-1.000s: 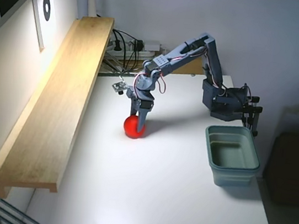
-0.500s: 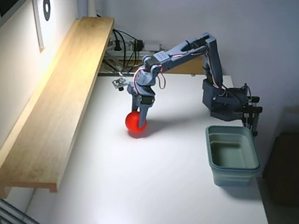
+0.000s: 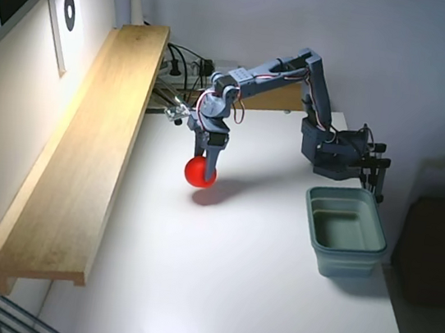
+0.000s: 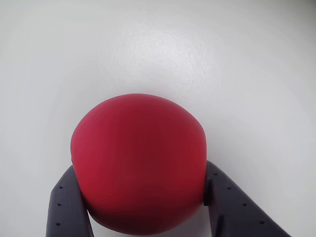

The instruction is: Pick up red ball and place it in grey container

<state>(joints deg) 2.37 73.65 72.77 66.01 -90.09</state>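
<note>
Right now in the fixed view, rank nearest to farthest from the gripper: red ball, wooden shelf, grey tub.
1. Small red ball: held between the fingers of the gripper.
2. Long wooden shelf: to the left, along the wall.
3. Rectangular grey-green plastic tub: far right of the table.

The fixed view looked down from high above the table's [image 3: 253, 303] near end, facing the back wall, far enough to take in the whole arm [image 3: 277, 71]. The wrist view pointed down along the gripper [image 4: 143, 197] at the tabletop, very close. Both views shared the ball [image 3: 200, 172] and the white surface under it.
</note>
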